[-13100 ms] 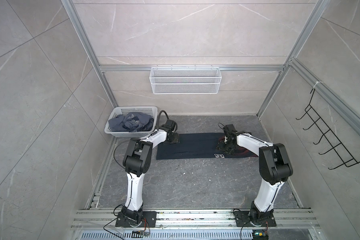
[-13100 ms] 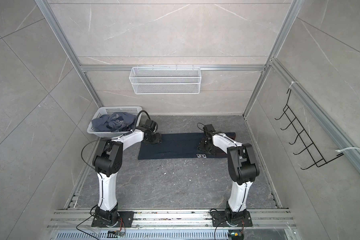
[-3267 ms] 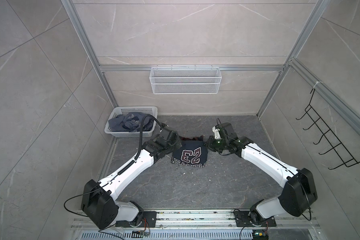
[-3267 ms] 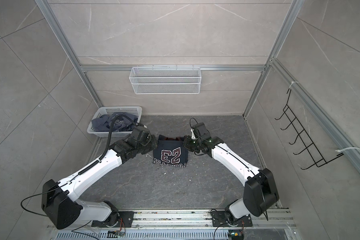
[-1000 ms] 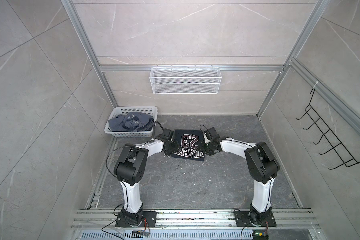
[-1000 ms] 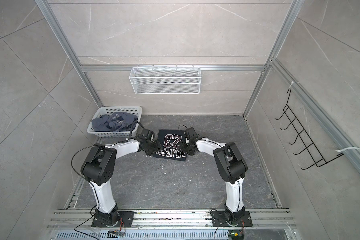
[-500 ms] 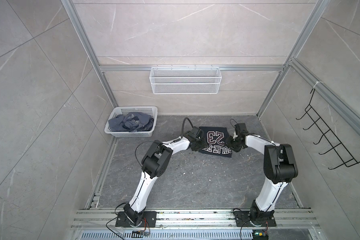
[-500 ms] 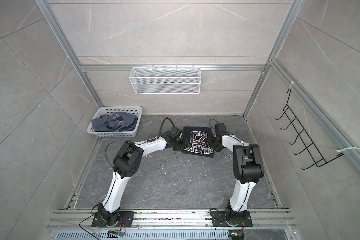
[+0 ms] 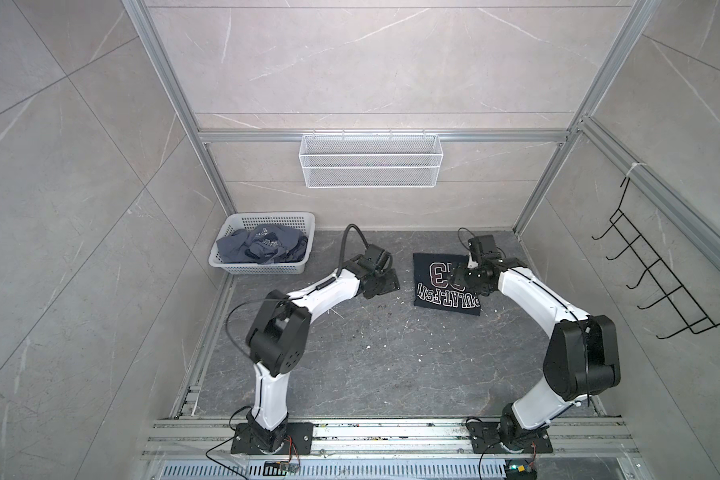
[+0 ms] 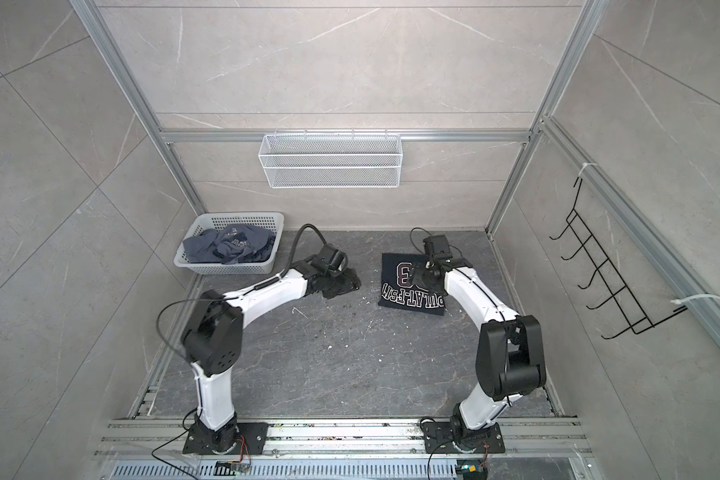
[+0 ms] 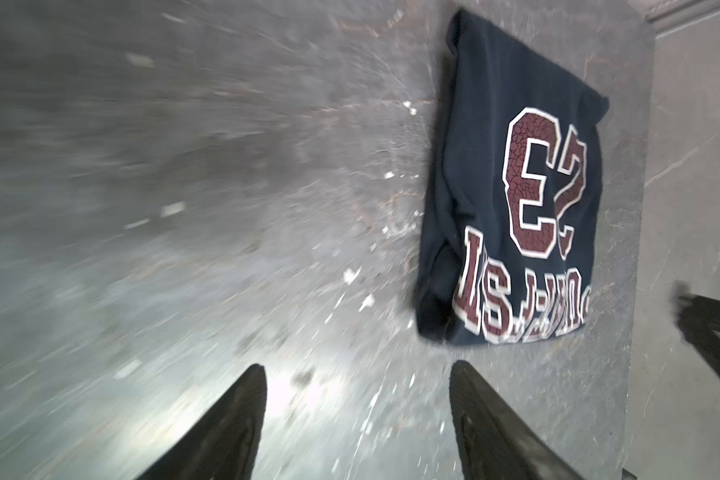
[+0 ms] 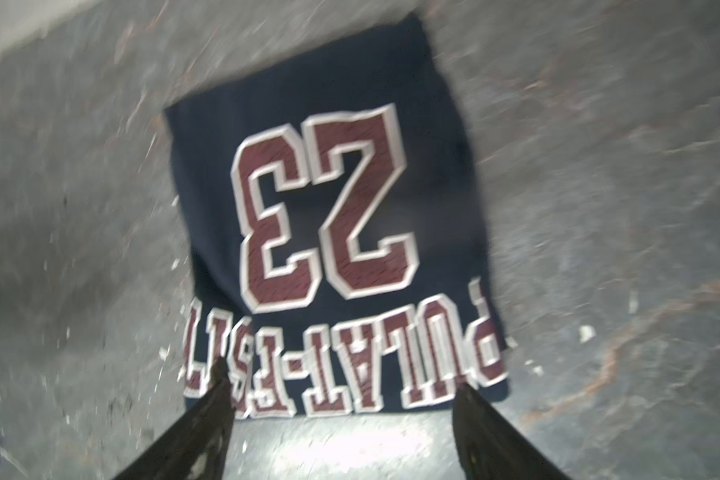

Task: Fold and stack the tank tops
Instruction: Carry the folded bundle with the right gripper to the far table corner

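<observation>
the navy top lies on the bench toward the far right corner. it is folded into a compact, roughly square packet, print side up, with the "23" and the lettering showing. in both top views it sits flat and touches nothing else on the bench. the left wrist view shows one side edge a little puffy where the layers meet, but i judge the fold good enough to stack on.

my right hand hangs over the packet with its jaws spread wide and no cloth between them. the right wrist view is blurred, so i cannot tell whether a fingertip brushes the cloth. my left hand is over bare bench beside the packet and clear of it. its jaws are also apart and hold nothing.

the grey top is a crumpled heap in the basket at the far left corner. it is unfolded, and neither hand is near it.

so i judge the task about half done. one top is folded and set down where a stack can start. the other is not yet out of the basket. what is left is to lift the grey top out, spread it on the open bench between my arms, fold it to about the same square, and lay it on the navy one. my left hand is the nearer to the basket, so i expect it to make that reach.
</observation>
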Controlling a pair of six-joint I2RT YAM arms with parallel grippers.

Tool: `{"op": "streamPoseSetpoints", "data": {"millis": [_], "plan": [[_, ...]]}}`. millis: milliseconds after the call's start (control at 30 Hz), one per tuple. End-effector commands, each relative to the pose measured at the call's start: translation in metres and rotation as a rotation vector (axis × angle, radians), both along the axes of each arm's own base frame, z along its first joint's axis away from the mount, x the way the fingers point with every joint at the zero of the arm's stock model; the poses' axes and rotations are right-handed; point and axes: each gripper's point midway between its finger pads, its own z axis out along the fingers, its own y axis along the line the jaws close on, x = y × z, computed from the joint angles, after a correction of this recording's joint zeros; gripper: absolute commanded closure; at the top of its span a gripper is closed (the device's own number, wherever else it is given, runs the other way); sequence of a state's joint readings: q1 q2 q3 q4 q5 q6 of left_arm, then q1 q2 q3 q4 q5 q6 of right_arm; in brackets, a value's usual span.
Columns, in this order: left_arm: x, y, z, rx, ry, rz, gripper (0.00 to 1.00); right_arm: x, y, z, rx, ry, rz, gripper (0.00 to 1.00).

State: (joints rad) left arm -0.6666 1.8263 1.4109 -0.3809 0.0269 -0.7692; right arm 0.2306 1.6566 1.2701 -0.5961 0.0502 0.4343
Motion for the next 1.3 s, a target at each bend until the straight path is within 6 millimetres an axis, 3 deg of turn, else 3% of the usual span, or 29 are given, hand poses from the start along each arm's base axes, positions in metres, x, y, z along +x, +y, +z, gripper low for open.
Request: {"op": "streamPoseSetpoints", "data": {"millis": [0,100,167,367,467,667,900,967,1133,1267], "plan": [[-0.013,0.031,0.023,0.059,-0.124,0.018,0.27,-0.02,0.018,-0.029,-0.086,0.111,0.081,0.16],[-0.029,0.06,0.027,0.082,-0.177,0.056,0.26,-0.02,0.032,-0.045,-0.103,0.15,0.124,0.16],[-0.038,0.078,0.029,0.095,-0.212,0.089,0.25,-0.017,0.031,-0.056,-0.129,0.179,0.124,0.16],[-0.053,0.136,0.027,0.115,-0.251,0.211,0.24,-0.004,-0.005,-0.085,-0.218,0.266,0.051,0.17],[-0.055,0.161,0.027,0.128,-0.244,0.259,0.24,0.008,-0.033,-0.089,-0.234,0.262,0.001,0.18],[-0.047,0.194,0.034,0.121,-0.24,0.312,0.24,0.042,-0.078,-0.086,-0.33,0.27,-0.031,0.18],[-0.015,0.225,0.068,0.16,-0.267,0.334,0.23,0.076,-0.113,-0.07,-0.387,0.239,-0.043,0.18],[-0.004,0.232,0.077,0.166,-0.264,0.355,0.23,0.078,-0.111,-0.059,-0.382,0.225,-0.028,0.18],[0.038,0.253,0.093,0.175,-0.262,0.417,0.23,0.068,-0.069,-0.018,-0.169,0.109,0.025,0.17],[0.073,0.295,0.095,0.244,-0.2,0.519,0.23,0.043,-0.035,0.014,-0.04,0.024,0.062,0.17]]}}
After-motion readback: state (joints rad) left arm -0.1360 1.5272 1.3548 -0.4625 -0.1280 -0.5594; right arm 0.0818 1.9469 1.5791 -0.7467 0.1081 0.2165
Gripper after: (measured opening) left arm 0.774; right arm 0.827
